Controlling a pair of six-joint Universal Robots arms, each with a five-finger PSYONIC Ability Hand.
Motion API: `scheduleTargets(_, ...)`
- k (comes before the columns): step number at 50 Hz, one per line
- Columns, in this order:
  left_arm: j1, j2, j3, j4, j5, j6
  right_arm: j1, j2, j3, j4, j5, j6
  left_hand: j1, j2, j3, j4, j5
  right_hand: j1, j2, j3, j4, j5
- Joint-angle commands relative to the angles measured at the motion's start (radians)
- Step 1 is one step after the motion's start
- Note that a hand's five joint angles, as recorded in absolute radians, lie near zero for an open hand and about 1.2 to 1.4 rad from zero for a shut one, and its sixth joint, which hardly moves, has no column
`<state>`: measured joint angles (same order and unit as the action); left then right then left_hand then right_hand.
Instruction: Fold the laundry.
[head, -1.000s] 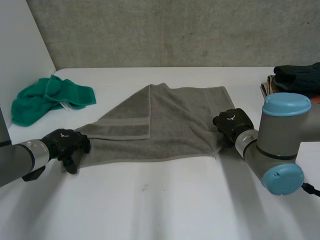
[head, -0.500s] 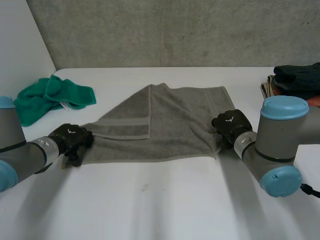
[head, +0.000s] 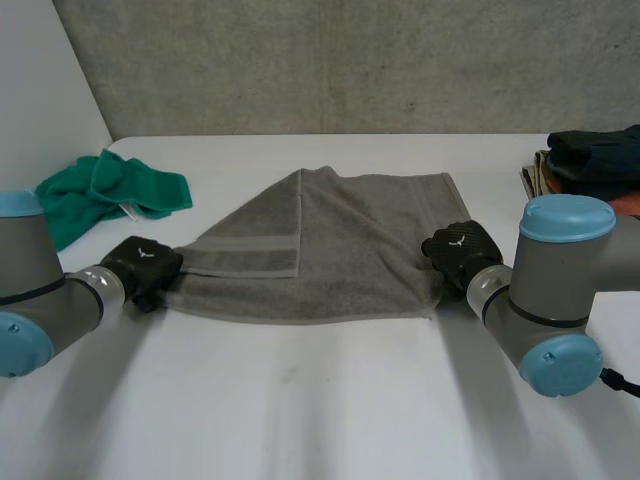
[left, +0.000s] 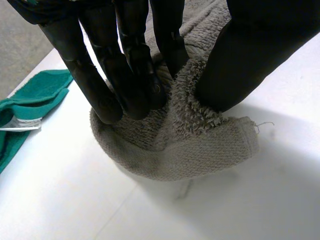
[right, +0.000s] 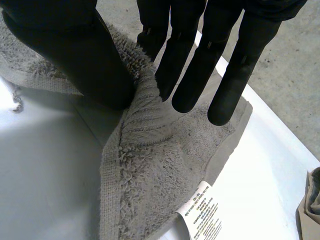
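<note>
A grey towel lies spread across the middle of the white table, its left part folded over onto itself. The left hand pinches the towel's near-left corner between thumb and fingers. The right hand grips a raised ridge at the near-right edge the same way, close to a white care label. A crumpled green cloth lies far left and a pile of dark clothes far right. A rough concrete wall rises behind the table.
</note>
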<state>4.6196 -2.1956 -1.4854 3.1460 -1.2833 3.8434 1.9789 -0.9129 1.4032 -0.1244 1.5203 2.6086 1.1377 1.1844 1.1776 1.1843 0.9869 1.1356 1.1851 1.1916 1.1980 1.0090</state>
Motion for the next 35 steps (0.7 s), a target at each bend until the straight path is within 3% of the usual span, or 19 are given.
scheduleTargets(1,-0.001,0.04,-0.006,0.003,-0.028,-0.007,0.001,-0.015,0.003,0.008,0.006,-0.01,0.259,0.212,0.219,0.212,0.235,0.261,0.211,0.205,0.198,0.213)
scheduleTargets(8,-0.008,0.318,-0.01,-0.052,-0.047,-0.109,-0.008,-0.203,-0.009,0.094,0.012,-0.062,0.259,0.212,0.219,0.212,0.235,0.261,0.211,0.205,0.198,0.213)
scheduleTargets(13,0.002,0.575,0.103,-0.15,-0.024,-0.289,-0.047,-0.436,-0.119,0.178,-0.006,-0.103,0.259,0.212,0.219,0.212,0.235,0.261,0.211,0.205,0.198,0.213)
scheduleTargets(17,0.015,0.64,0.218,-0.245,0.013,-0.402,-0.083,-0.523,-0.229,0.27,-0.047,-0.108,0.259,0.212,0.219,0.212,0.235,0.261,0.211,0.205,0.198,0.213)
scheduleTargets(21,0.016,0.623,0.322,-0.351,0.015,-0.464,-0.107,-0.505,-0.332,0.356,-0.097,-0.107,0.259,0.212,0.219,0.212,0.235,0.261,0.211,0.205,0.198,0.213)
scheduleTargets(26,0.005,0.524,0.427,-0.426,-0.024,-0.461,-0.123,-0.419,-0.411,0.399,-0.115,-0.111,0.259,0.212,0.219,0.212,0.235,0.261,0.211,0.205,0.198,0.213)
scheduleTargets(35,-0.054,0.179,0.672,-0.446,-0.162,-0.361,-0.115,-0.186,-0.506,0.365,-0.106,-0.163,0.259,0.212,0.219,0.212,0.235,0.261,0.211,0.205,0.198,0.213)
